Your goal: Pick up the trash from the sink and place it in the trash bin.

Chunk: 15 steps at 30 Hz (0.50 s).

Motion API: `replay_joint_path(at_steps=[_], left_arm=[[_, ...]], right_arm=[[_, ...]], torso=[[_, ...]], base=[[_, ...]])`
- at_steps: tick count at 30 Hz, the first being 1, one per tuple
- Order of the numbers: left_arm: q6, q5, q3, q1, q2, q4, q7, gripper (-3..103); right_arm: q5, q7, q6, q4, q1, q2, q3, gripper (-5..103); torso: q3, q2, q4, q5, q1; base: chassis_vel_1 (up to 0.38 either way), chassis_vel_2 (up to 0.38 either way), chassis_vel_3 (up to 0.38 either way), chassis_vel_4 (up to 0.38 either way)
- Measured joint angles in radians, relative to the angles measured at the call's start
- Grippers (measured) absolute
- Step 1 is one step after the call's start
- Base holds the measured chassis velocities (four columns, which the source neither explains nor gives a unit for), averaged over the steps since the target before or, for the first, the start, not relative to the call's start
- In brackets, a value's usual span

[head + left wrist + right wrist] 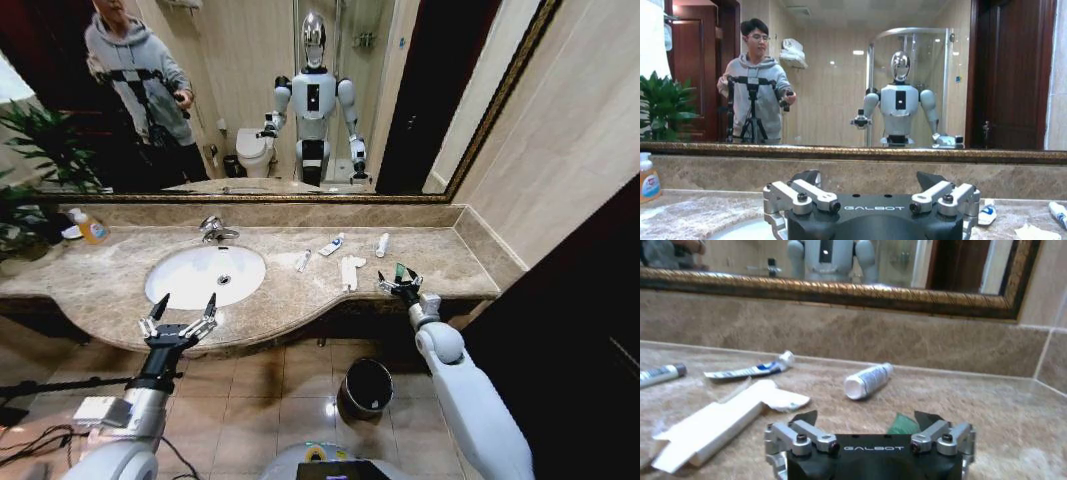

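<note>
The trash lies on the brown marble counter to the right of the sink (170,282), not in the basin. It is a small white tube (303,261), a blue-printed tube (331,245), a white bottle (382,244) on its side and a white wrapper (350,272). My right gripper (403,286) stands open at the counter's right front, and a dark green tube (902,424) sits between its fingers. In the right wrist view the wrapper (713,427), printed tube (750,370) and bottle (868,381) lie beyond it. My left gripper (180,316) hangs open at the basin's front edge. The black trash bin (367,386) stands on the floor below.
A chrome faucet (215,231) rises behind the basin and a yellow soap bottle (92,230) stands at the far left by a plant. A mirror runs along the back wall. A dark door panel flanks the right side. Cables lie on the tiled floor at the left.
</note>
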Motion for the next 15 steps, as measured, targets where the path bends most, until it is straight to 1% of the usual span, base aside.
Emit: replay_joint_path(at_steps=[1, 3, 5, 7, 8, 9, 10, 12, 15], left_arm=[[0.0, 0.0, 0.0, 0.0, 0.0, 0.0, 0.0, 100], [0.0, 0.0, 0.0, 0.0, 0.0, 0.0, 0.0, 100], [0.0, 0.0, 0.0, 0.0, 0.0, 0.0, 0.0, 100], [0.0, 0.0, 0.0, 0.0, 0.0, 0.0, 0.0, 100], [0.0, 0.0, 0.0, 0.0, 0.0, 0.0, 0.0, 100], [0.0, 0.0, 0.0, 0.0, 0.0, 0.0, 0.0, 100], [0.0, 0.0, 0.0, 0.0, 0.0, 0.0, 0.0, 100], [0.0, 0.0, 0.0, 0.0, 0.0, 0.0, 0.0, 100], [0.0, 0.0, 0.0, 0.0, 0.0, 0.0, 0.0, 100]], right_arm=[[0.003, 0.001, -0.004, -0.006, -0.004, 0.001, 0.005, 89], [0.004, 0.001, -0.005, -0.009, -0.006, 0.002, 0.007, 89], [0.007, 0.001, -0.007, -0.017, -0.007, 0.002, 0.01, 79], [0.009, 0.0, -0.008, -0.02, -0.007, 0.003, 0.012, 79], [0.01, -0.001, -0.009, -0.021, -0.006, 0.003, 0.013, 68], [0.012, -0.001, -0.011, -0.022, -0.006, 0.003, 0.014, 68], [0.015, -0.002, -0.013, -0.022, -0.006, 0.002, 0.015, 57], [0.016, -0.002, -0.014, -0.022, -0.006, 0.002, 0.017, 57], [0.018, -0.003, -0.014, -0.022, -0.01, 0.0, 0.025, 40]], torso=[[0.0, 0.0, -0.0001, -0.0001, 0.0], [0.0, 0.0, -0.0001, 0.0, 0.0], [0.0, 0.0, -0.0001, 0.0, 0.0], [0.0, 0.0, 0.0, 0.0, 0.0], [0.0, 0.0, 0.0, 0.0, 0.0], [0.0, 0.0, -0.0001, 0.0, 0.0], [0.0, 0.0, 0.0, 0.0, 0.0], [0.0, 0.0, 0.0, 0.0, 0.0], [0.0, 0.0, -0.0001, 0.0, 0.0]], base=[[0.0, 0.0, 0.0, 0.0], [0.0, 0.0, 0.0, 0.0], [0.0, 0.0, 0.0, 0.0], [0.0, 0.0, 0.0, 0.0], [0.0, 0.0, 0.0, 0.0], [0.0, 0.0, 0.0, 0.0], [0.0, 0.0, 0.0, 0.0], [0.0, 0.0, 0.0, 0.0], [0.0, 0.0, 0.0, 0.0]])
